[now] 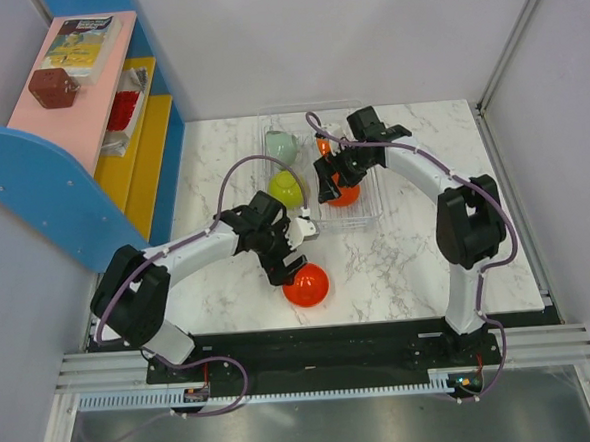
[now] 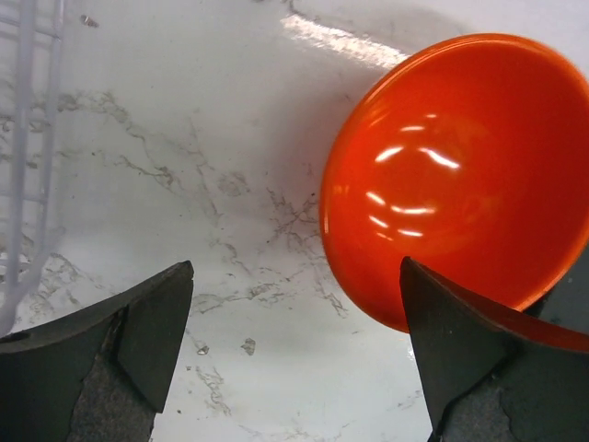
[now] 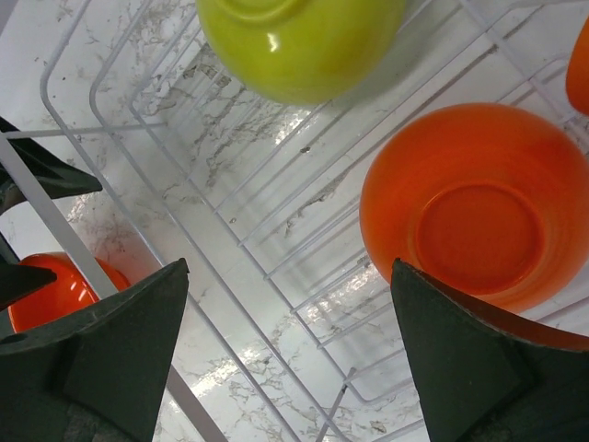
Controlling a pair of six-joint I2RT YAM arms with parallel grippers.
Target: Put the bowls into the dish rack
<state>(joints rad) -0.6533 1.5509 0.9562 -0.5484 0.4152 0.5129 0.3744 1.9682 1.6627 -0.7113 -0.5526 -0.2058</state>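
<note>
The wire dish rack [image 1: 366,209] stands at the back middle of the marble table. It holds a pale green bowl [image 1: 281,145], a yellow-green bowl [image 1: 286,188] and an orange bowl [image 1: 345,193]. A red-orange bowl [image 1: 306,284] sits on the table in front of the rack. My left gripper [image 1: 289,265] hovers open at its far-left rim; in the left wrist view the bowl [image 2: 451,175] lies beside the right finger, with the gripper [image 2: 294,308] empty. My right gripper [image 1: 330,177] hangs open over the rack [image 3: 230,230], next to the orange bowl [image 3: 469,207], whose base ring faces the camera.
A blue and yellow shelf unit [image 1: 146,160] stands along the table's left side, with a brown cube [image 1: 53,87] and a packet [image 1: 82,44] on its pink top. White walls close in the back and right. The rack's edge [image 2: 23,138] shows left of my left gripper.
</note>
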